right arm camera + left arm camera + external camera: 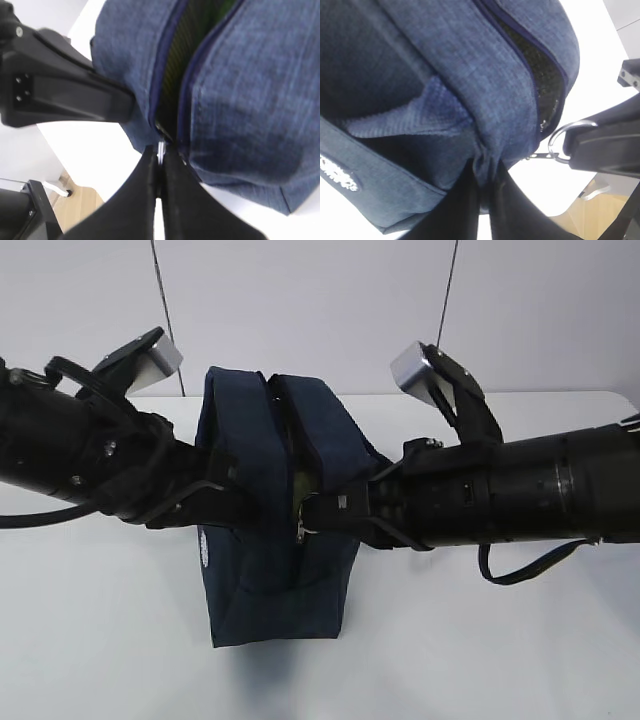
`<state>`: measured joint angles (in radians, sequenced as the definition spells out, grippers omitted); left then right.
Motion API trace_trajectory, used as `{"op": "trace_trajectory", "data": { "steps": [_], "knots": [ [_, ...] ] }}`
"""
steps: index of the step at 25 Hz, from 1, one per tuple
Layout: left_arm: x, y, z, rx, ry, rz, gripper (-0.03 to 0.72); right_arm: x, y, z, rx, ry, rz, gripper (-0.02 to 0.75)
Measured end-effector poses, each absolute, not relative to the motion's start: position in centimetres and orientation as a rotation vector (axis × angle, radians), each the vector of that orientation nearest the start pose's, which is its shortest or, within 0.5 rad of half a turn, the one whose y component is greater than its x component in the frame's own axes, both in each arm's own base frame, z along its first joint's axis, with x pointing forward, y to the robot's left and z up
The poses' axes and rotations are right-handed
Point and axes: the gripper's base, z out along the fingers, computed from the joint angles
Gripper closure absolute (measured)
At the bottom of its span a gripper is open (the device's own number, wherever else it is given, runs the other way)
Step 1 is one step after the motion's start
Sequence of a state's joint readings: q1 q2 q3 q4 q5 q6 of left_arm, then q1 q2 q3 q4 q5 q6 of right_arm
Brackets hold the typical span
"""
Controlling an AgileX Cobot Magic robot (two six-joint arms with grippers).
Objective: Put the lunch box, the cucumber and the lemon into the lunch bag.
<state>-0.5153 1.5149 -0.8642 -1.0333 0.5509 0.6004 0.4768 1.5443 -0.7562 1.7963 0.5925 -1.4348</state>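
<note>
A white table (500, 640) under a pale wall fills the exterior view, with the bag (270, 560) standing at centre frame. Its zipper is partly open along the top, and a strip of green shows through the gap in the exterior and right wrist views; which item that is I cannot tell. No box, cucumber or lemon lies on the visible table, so the packing is probably done and only the zipping is left, though the contents are mostly hidden.

The left gripper (485, 172) comes in from the left of the frame, its fingers pinched tight on a fold of the bag's fabric at the end wall, holding the bag steady. The right gripper (160, 156) comes from the right, its fingers pressed together on the metal ring pull (559, 145) at the near end of the zipper. In the left wrist view the ring hangs at the lower right, caught in the right gripper's black fingers.
</note>
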Motion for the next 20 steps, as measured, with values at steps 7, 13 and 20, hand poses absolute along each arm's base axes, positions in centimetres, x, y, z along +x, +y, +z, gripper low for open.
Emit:
{"op": "trace_trajectory", "data": {
  "steps": [7,13,20],
  "knots": [
    [24.0,-18.3,23.0,0.421,2.514,-0.937,0.685,24.8,18.5,22.7,-0.446,2.169,1.126,0.751],
    [24.0,-18.3,22.9,0.427,2.514,-0.932,0.685,25.3,18.7,23.5,-0.452,2.137,1.128,0.751],
    [24.0,-18.3,22.9,0.429,2.514,-0.931,0.685,25.9,18.9,24.5,-0.452,2.1,1.116,0.751]
  ]
}}
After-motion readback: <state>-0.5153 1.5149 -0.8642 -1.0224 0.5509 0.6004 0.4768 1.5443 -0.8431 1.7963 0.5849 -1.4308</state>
